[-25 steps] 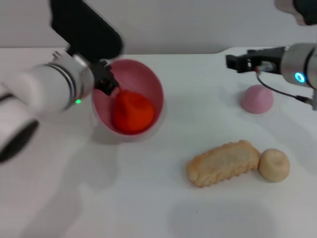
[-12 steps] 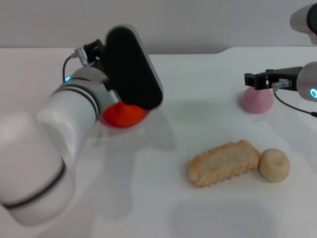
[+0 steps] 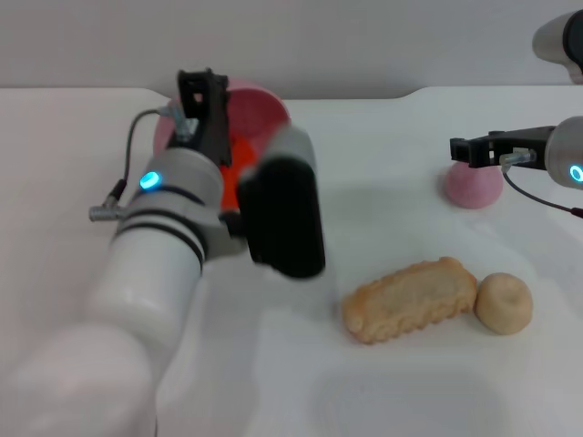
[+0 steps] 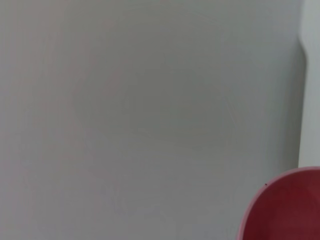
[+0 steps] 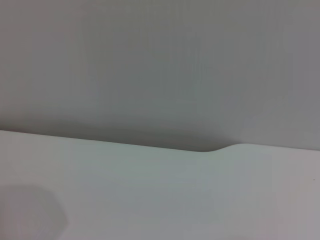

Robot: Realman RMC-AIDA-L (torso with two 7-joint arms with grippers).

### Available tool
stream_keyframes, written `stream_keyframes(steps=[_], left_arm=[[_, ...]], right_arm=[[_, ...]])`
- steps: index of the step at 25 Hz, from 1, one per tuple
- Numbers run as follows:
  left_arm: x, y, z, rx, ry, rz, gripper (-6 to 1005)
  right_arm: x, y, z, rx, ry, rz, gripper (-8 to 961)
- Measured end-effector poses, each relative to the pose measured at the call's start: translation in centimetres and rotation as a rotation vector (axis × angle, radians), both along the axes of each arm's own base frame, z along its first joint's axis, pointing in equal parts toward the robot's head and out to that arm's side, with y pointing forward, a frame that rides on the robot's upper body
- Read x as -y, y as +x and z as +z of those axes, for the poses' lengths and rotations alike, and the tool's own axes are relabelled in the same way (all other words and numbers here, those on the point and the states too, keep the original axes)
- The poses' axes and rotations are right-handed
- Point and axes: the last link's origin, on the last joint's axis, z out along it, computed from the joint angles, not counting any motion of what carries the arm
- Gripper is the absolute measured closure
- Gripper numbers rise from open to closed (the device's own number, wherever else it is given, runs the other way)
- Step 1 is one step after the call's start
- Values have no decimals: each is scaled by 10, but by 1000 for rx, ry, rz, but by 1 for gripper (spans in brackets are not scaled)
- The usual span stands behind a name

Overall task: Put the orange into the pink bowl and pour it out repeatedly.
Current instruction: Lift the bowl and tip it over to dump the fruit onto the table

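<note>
White tabletop (image 3: 273, 364) carries all but the bowl and orange. Left gripper (image 3: 202, 100), grip hidden, tips the glossy pink plastic bowl (image 3: 260, 109); the red-orange toy orange (image 3: 244, 164) sits inside. Roll slowly. Right gripper (image 3: 465, 150), unreadable, hovers away.

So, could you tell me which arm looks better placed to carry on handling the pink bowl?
Left, probably. The left gripper is at the pink bowl, with the orange inside it. The right gripper hangs far off above the pink-mauve ball.

The left arm (image 3: 182, 237) hides most of the orange (image 3: 244, 168) and pink bowl (image 3: 260, 109).
</note>
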Motion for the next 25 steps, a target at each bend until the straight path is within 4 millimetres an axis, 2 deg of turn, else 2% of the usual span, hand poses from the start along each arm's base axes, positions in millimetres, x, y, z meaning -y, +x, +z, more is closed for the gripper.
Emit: stream_keyframes(steps=[1,2,12,25], left_arm=[[0,0,0,0,0,0,954],[6,-2,-7,-75,-4,-50,954],[22,1,-24,-199,-28,-177,954],[31,0,-26,-272,40,-283,954]], right_arm=[[0,0,0,0,0,0,424],[0,0,0,0,0,1,424],[-2,-1,0,-1,2,5,424],[-3,-1,-3,1,-4,5,423]])
